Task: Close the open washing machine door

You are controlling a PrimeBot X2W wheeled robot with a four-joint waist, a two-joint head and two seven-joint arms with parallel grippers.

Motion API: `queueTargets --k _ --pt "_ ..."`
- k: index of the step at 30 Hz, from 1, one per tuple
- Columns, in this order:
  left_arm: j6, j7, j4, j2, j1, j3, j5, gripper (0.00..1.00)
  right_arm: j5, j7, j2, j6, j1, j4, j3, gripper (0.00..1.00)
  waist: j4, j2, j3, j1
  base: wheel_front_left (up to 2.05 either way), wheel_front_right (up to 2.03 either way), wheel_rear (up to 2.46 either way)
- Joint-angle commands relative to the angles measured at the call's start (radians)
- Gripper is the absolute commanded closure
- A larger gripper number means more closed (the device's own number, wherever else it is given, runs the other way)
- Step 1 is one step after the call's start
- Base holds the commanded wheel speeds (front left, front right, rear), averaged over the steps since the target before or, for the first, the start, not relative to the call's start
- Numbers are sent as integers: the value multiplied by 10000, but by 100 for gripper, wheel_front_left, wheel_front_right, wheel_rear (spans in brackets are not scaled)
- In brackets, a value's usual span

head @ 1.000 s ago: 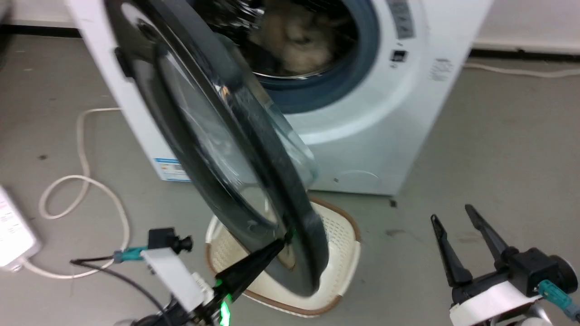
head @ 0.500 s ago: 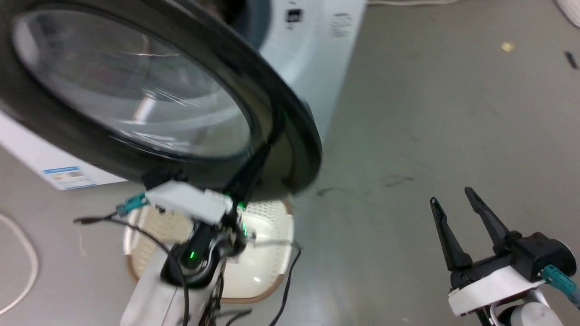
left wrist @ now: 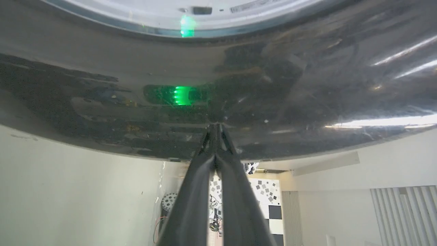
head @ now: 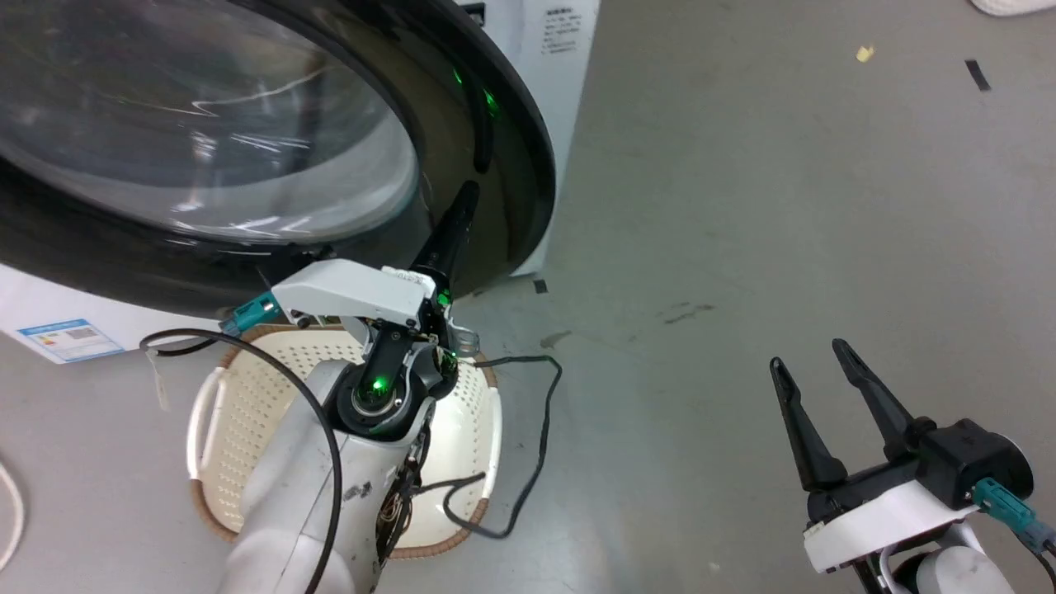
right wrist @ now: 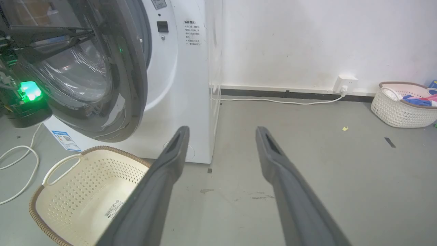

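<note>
Head view, from the left: the washing machine door (head: 247,140) fills the upper left, its glass bowl facing me. My left gripper (head: 464,198) reaches up to it, fingers clenched together on nothing, tips pressed against the glossy black rim just right of the glass. Below that arm a cream laundry basket (head: 235,412) sits on the floor. Right of the door's edge is the white machine body (head: 573,107); from my right wrist the door stands ajar, angled off the front. Far right, my right gripper (head: 810,355) hangs released, fingers spread, well apart from the door. A second ago the door was swung wider, with the drum opening in sight behind it.
</note>
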Motion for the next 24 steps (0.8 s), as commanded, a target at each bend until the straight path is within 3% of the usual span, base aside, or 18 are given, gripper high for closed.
queueTargets --k 1,2,3,4,5,13,14,15,16,17,18,21,22,24 --pt "-105 -61 -48 16 124 -8 54 100 -4 -44 20 8 -57 -10 -18 0 176 -1 -172 0 0 0 0" --pt "-108 -114 -187 34 292 37 106 100 -16 -44 7 8 -23 -18 -14 0 252 -1 -257 0 0 0 0" --pt "-109 -183 -386 88 511 85 186 87 -27 -44 -9 8 10 -31 0 0 324 -1 -352 0 0 0 0" --pt "-110 -239 -656 188 795 93 327 34 -36 -44 -24 8 57 -49 -11 0 411 -1 -453 0 0 0 0" --pt "-111 -317 -947 307 1123 85 500 0 -43 -44 -37 8 117 -69 -54 0 518 -1 -560 0 0 0 0" --pt "-113 -1798 -3140 1577 3539 60 2457 0 -162 -44 -144 8 666 -207 -213 0 1379 -1 -1365 0 0 0 0" --pt "-114 -2449 -3542 2381 4507 229 4932 0 -236 -44 -183 8 990 -237 -262 0 1869 -1 -1850 0 0 0 0" --pt "-80 -2481 -3569 2412 4712 464 5630 0 -256 -44 -175 8 1075 -236 -269 0 1979 -1 -1976 0 0 0 0" --pt "-80 -2481 -3569 2412 4712 464 5630 0 -256 -44 -175 8 1075 -236 -269 0 1979 -1 -1976 0 0 0 0" --pt "139 -2493 -3838 2231 5105 1187 7318 0 -294 -44 -147 8 1249 -245 -285 0 2204 -1 -2198 0 0 0 0" --pt "139 -2493 -3838 2231 5105 1187 7318 0 -294 -44 -147 8 1249 -245 -285 0 2204 -1 -2198 0 0 0 0" --pt "363 -2497 -4382 1859 5757 1839 9839 0 -366 -44 -107 8 1428 -235 -194 0 2435 -1 -2434 0 0 0 0" --pt "573 -2499 -4800 1584 6298 2057 12028 0 -420 -44 -82 8 1531 -210 -138 0 2619 -1 -2571 0 0 0 0" --pt "726 -2499 -4924 1488 6602 2043 13248 0 -443 -44 -57 8 1586 -222 -135 0 2731 -1 -2631 0 0 0 0"
